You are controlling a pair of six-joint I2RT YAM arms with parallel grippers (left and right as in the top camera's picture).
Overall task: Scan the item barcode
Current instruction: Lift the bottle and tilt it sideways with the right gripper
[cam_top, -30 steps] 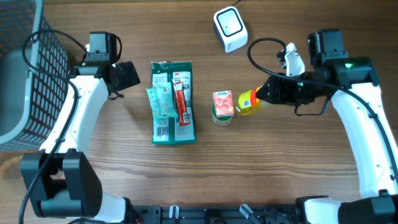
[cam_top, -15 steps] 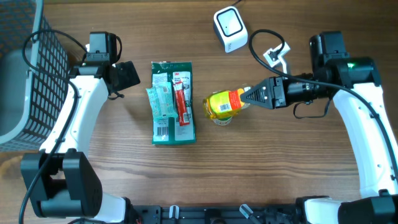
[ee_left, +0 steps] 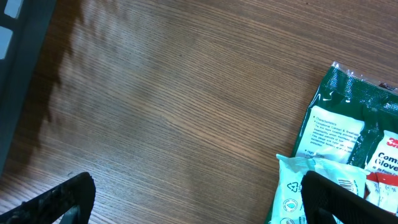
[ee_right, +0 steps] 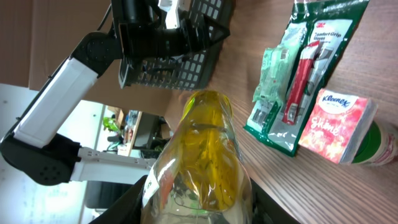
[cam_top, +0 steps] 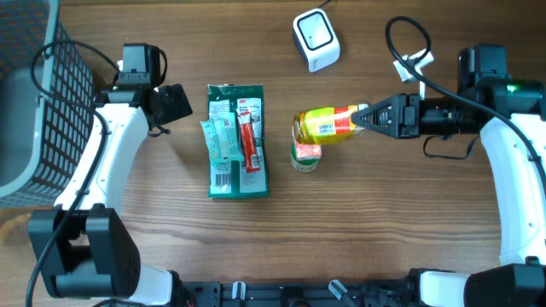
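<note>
Pinching yellow bottle [cam_top: 326,124] sideways, right hand [cam_top: 363,118] at its cap end, left hand [cam_top: 175,102] spread

white-shelled arms [cam_top: 107,162] with black joints, looping black cables [cam_top: 387,36] and one green light [cam_top: 512,87].

Far left, basket [cam_top: 32,85]; packets [cam_top: 236,141] left of centre; bottle [cam_top: 326,124] just right, above tissues [cam_top: 305,153]; scanner [cam_top: 316,39] far centre

Fixed top-down view, two close wrist views.
The overhead looks straight down on the whole table [cam_top: 384,222]; the left wrist skims the wood beside the green packet [ee_left: 339,87]; the right wrist sights along its yellow bottle [ee_right: 205,155] toward that packet.
</note>
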